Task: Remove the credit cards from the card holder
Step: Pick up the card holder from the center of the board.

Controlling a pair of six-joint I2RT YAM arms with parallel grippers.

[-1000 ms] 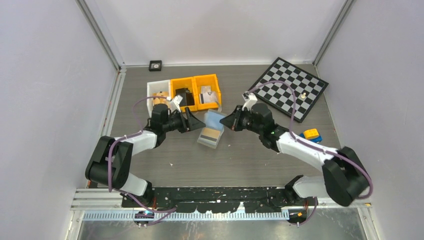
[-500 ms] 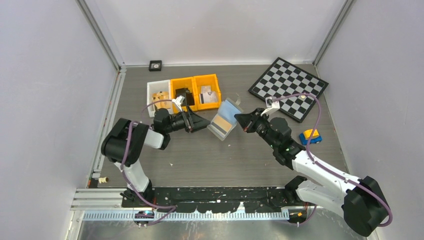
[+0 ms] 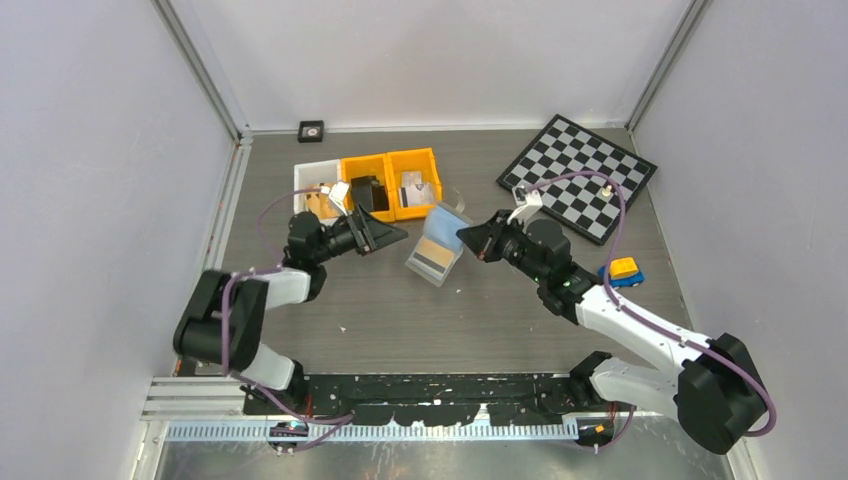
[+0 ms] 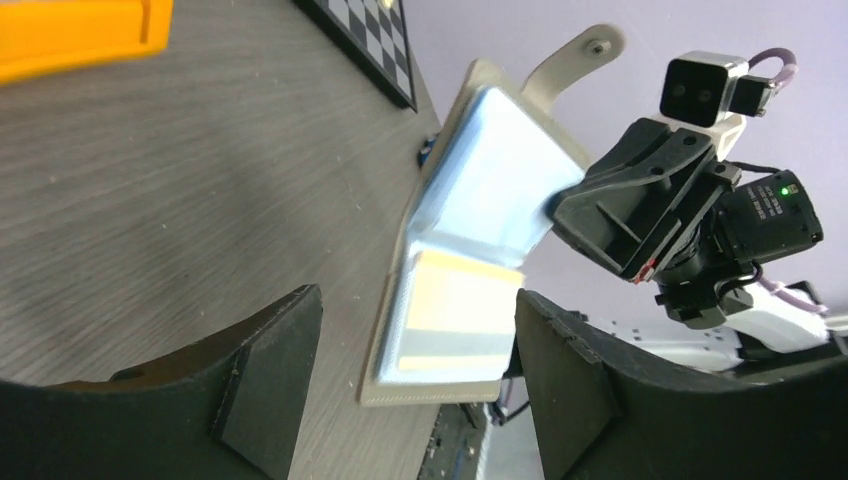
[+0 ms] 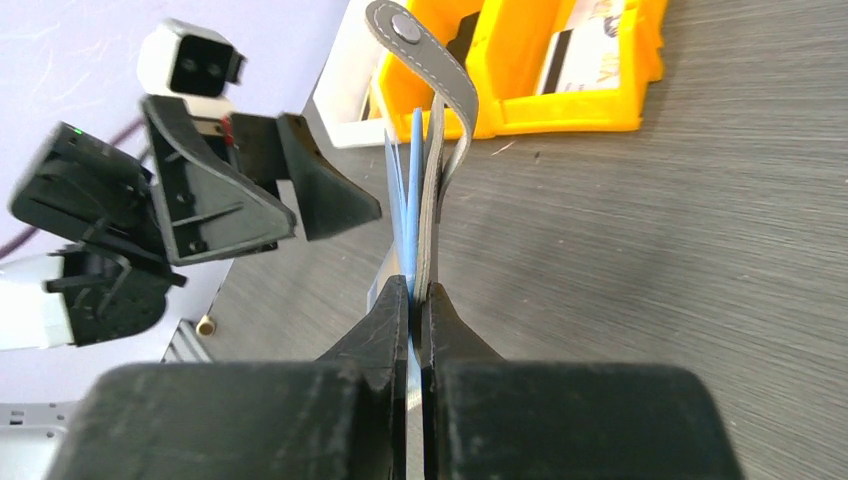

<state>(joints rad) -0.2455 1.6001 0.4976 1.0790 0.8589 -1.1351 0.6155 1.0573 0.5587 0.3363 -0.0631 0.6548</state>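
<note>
Right gripper (image 5: 417, 295) pinches the card holder (image 5: 433, 200) open — left gripper (image 3: 385, 235), spread, faces the credit cards (image 4: 455, 318) from nine o'clock.

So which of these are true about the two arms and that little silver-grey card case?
1. The right arm's fingers are pinched on the open silver-grey metallic card holder. True.
2. The left arm's fingers grip the tan-brown card. False: they are spread open, touching neither the tan-brown card nor the holder.
3. The pale blue card sits inside the holder. True.
4. The black-and-white checkerboard lies on the left arm's side. False: the checkerboard lies on the right arm's side.
5. Both orange plastic bins are empty. False: each orange bin holds something.
</note>
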